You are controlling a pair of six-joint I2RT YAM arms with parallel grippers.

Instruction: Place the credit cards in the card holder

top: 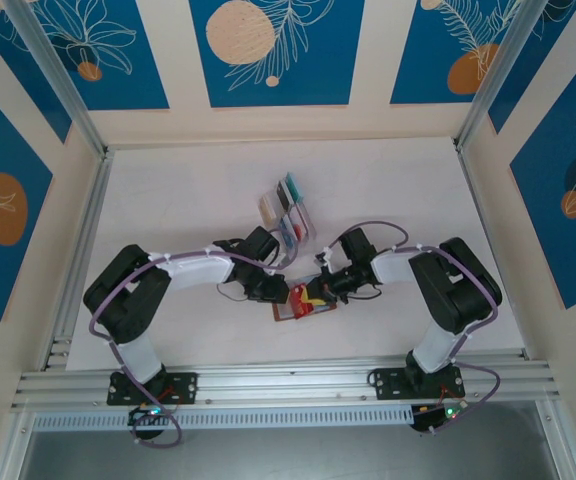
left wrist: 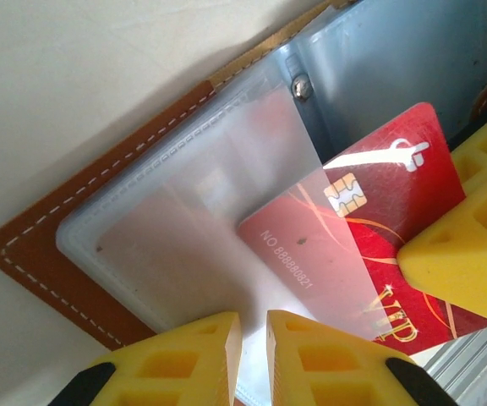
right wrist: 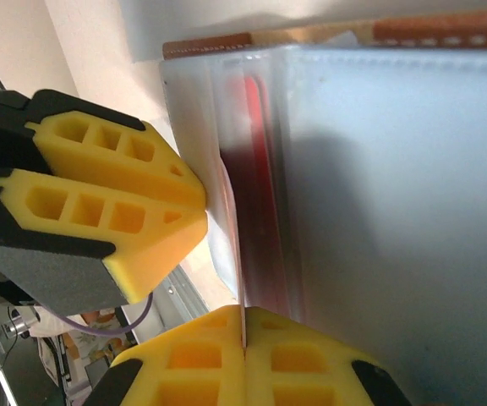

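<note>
The brown leather card holder (top: 318,310) lies open between the two arms, its stitched edge (left wrist: 32,254) and clear plastic pockets (left wrist: 184,211) close in the left wrist view. A red VIP credit card (left wrist: 379,220) sits partly inside one pocket. My right gripper (right wrist: 244,334) is shut on that card's outer end, the card (right wrist: 256,169) seen edge-on running into the sleeve; its fingers (left wrist: 472,228) also show beside the card. My left gripper (left wrist: 254,326) is part open at the pocket's clear edge. From above, left gripper (top: 283,293) and right gripper (top: 320,290) meet over the holder.
A clear slotted rack (top: 288,210) with several more cards stands just behind the grippers. An aluminium rail (top: 288,380) runs along the table's near edge, and frame posts and walls close in the sides.
</note>
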